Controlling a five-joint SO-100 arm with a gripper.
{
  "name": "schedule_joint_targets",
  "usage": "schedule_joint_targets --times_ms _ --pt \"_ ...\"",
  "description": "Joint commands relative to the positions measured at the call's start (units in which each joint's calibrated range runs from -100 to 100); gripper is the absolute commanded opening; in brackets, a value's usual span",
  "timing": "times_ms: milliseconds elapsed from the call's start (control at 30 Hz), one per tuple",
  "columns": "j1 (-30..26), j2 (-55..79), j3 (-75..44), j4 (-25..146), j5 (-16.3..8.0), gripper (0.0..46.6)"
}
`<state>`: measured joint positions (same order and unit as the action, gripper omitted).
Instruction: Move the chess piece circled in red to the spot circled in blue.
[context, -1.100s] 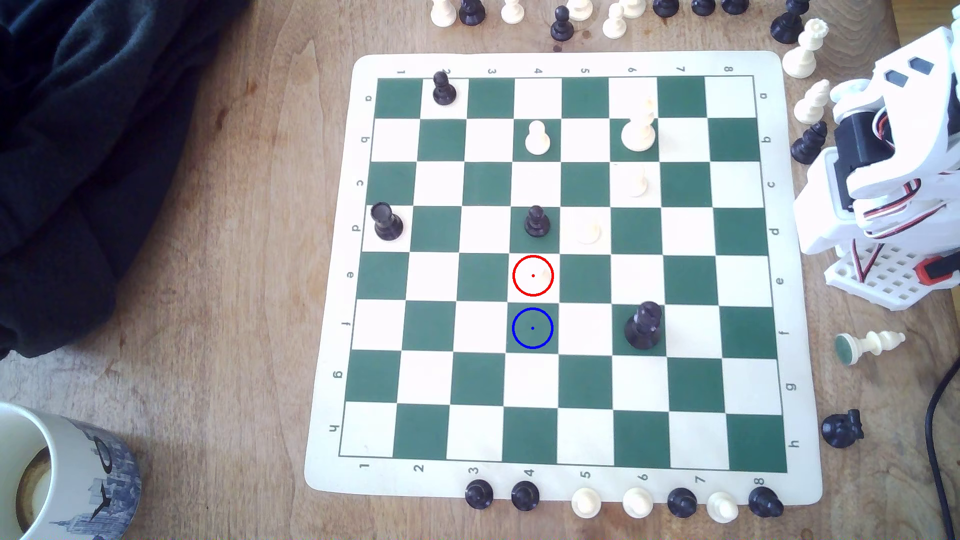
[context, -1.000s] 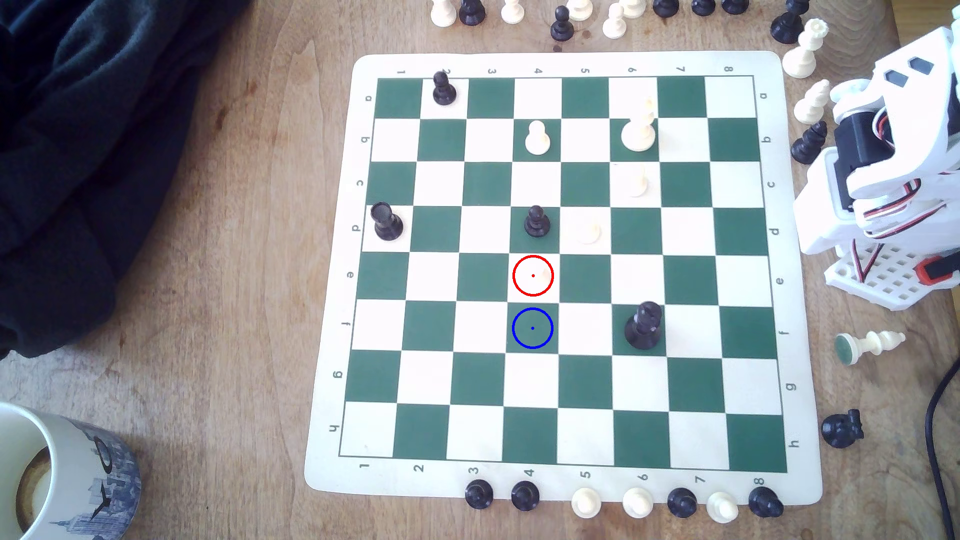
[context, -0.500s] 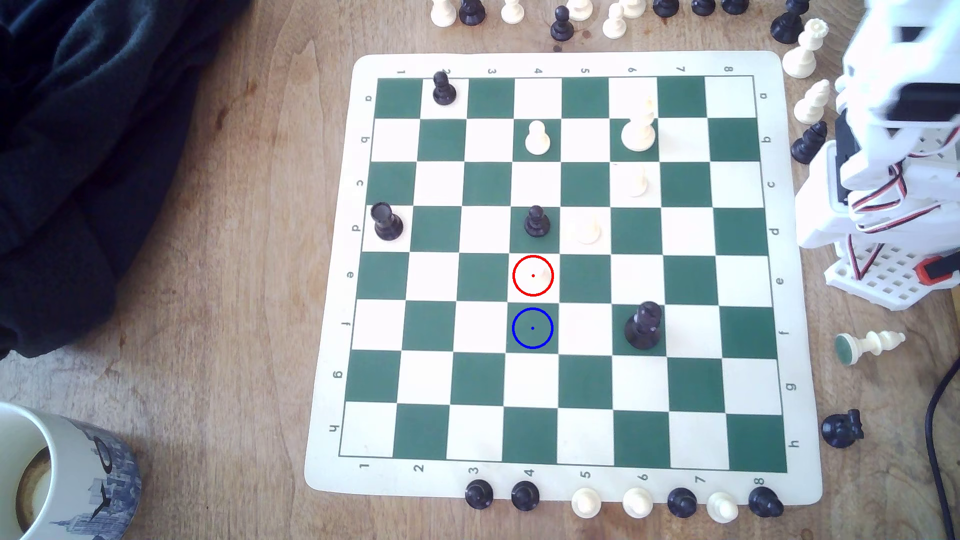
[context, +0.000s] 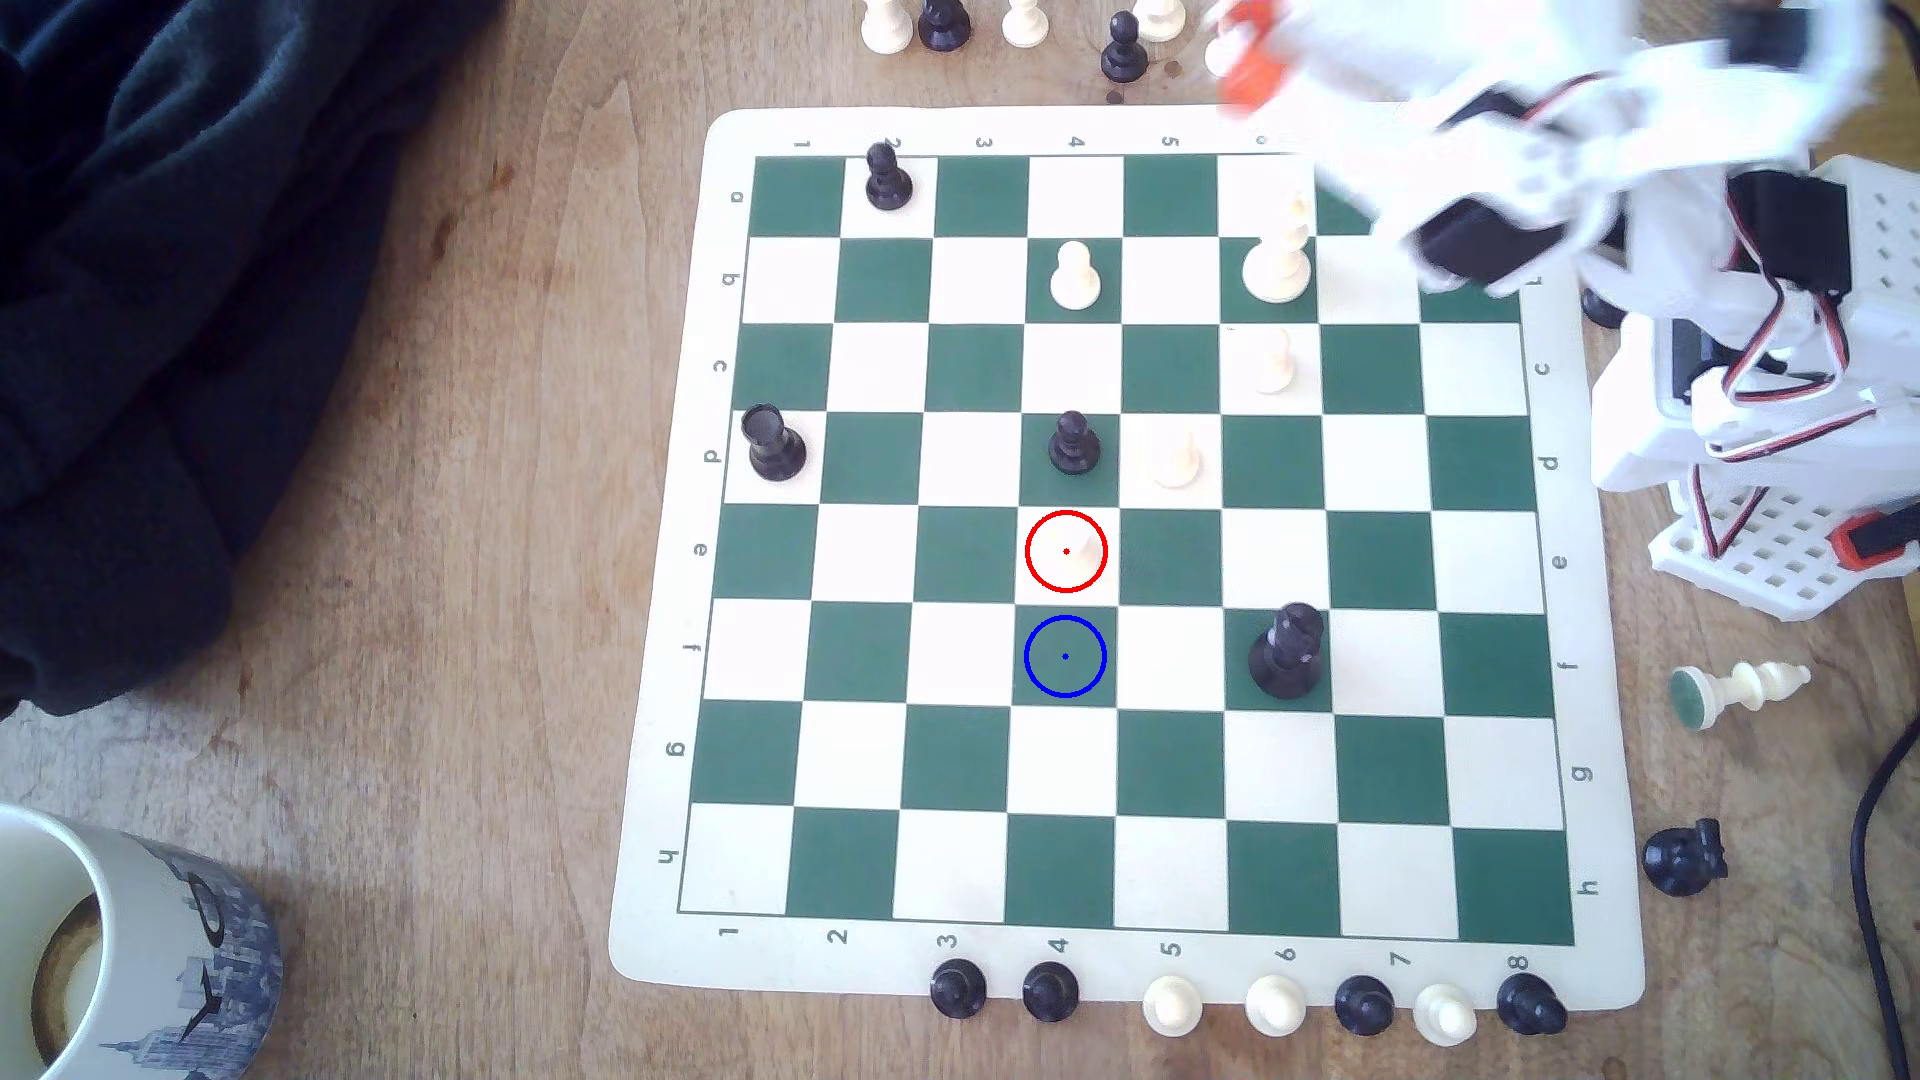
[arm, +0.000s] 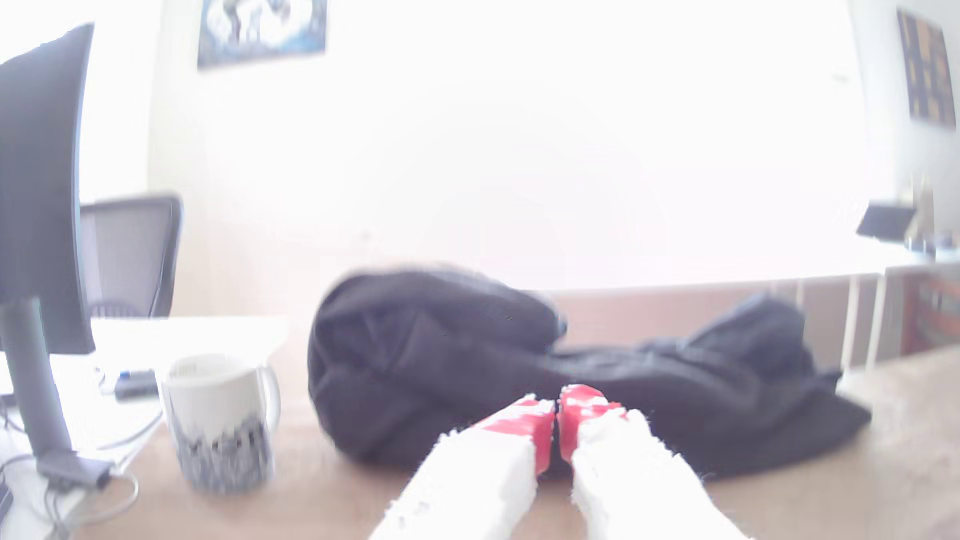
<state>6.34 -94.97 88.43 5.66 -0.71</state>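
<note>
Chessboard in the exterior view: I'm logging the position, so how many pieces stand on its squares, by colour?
Black pieces: 4
White pieces: 5, counting the red-circled pawn
Total: 9; the arm hides one corner of the board.

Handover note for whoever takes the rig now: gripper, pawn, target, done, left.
Gripper: red-tipped fingers closed together, holding nothing, raised and facing the dark jacket and mug. In the exterior view the arm is blurred over the board's far right corner.
Chess piece: upright in the red ring on its white square, untouched.
Spot: blue-ringed green square, bare, next to the pawn's square.
Done: nothing.
Left: reach, open, grasp, move, release.
</note>
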Motion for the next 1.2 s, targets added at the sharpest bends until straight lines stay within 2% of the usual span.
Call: schedule_joint_targets --times_ms 0,133,233,333,433,567,600,733,1100,1167 --pt "-0.91 1.76 -12.37 14.98 -2.88 0.2" --pt "-1.69 8.56 -19.44 23.17 -3.91 0.2" --pt "-4.19 19.85 -29.77 32.67 -4.4 0.2" --pt "-4.35 25.87 -36.21 38.9 -5.67 5.4" --pt "-4.58 32.41 -44.37 48.23 -5.52 5.3" --pt "-5.36 35.63 -46.27 51.59 -5.76 8.7" --pt "-5.83 37.93 -47.27 52.9 -5.71 10.9" --pt "-7.95 44.63 -49.99 54.95 -4.79 14.2" --pt "-10.84 61.02 -59.87 58.55 -6.06 13.8" --pt "-11.23 62.97 -60.87 58.39 -6.98 13.8"
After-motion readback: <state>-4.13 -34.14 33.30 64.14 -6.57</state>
